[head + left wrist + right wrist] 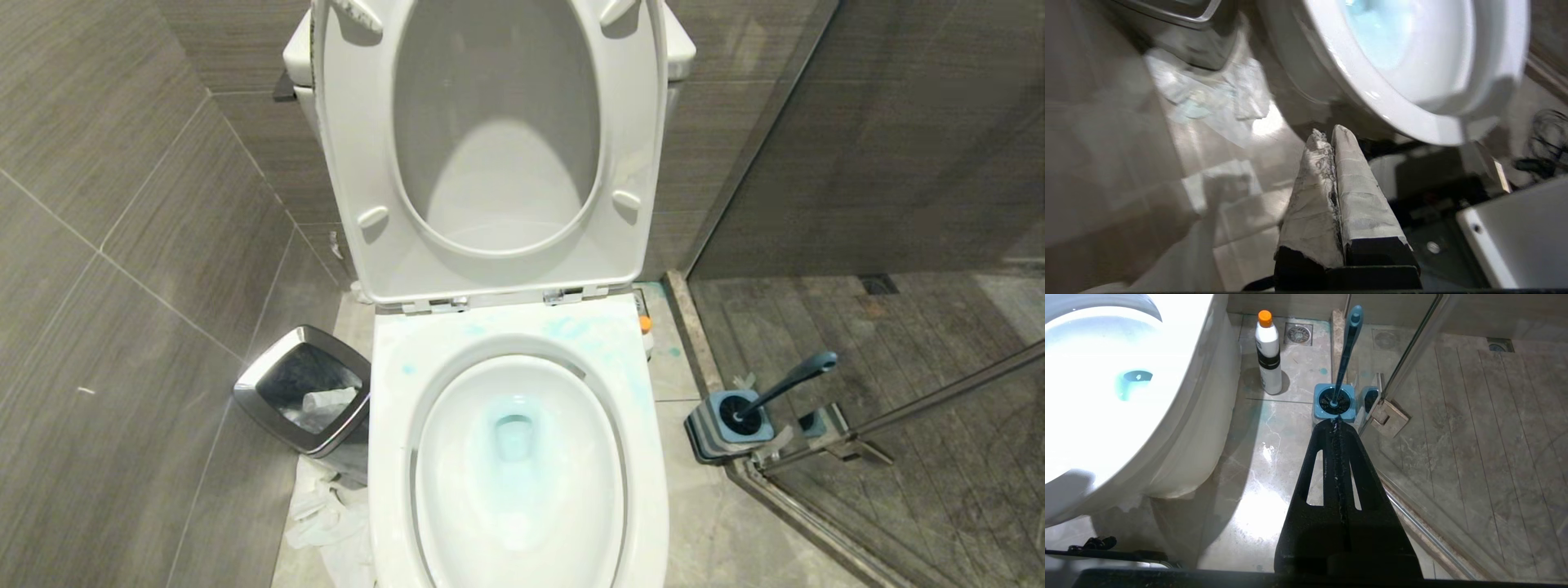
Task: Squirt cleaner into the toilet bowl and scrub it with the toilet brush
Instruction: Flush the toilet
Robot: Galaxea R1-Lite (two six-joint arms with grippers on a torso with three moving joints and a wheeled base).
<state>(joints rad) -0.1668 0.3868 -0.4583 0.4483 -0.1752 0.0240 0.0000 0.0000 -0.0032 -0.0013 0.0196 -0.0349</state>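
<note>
The toilet bowl (pixel 392 425) lies open from above, with its seat and lid (pixel 490 147) raised upright at 12 o'clock. At 9 o'clock a steel waste bin (pixel 304 388) crowds the rim, crumpled paper (pixel 326 523) below it. At 3 o'clock bare floor separates the bowl from the toilet brush (pixel 788 384), whose handle leans toward the glass shower door (pixel 939 392).

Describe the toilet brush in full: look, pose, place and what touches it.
The toilet brush has a slim, slightly curved teal-blue plastic-looking handle with a rounded end. Its dark head sits down in the square blue-and-grey holder, the handle leaning away from the toilet bowl. It stands on the floor by the glass door's hinge. No gripper touches it.
</note>
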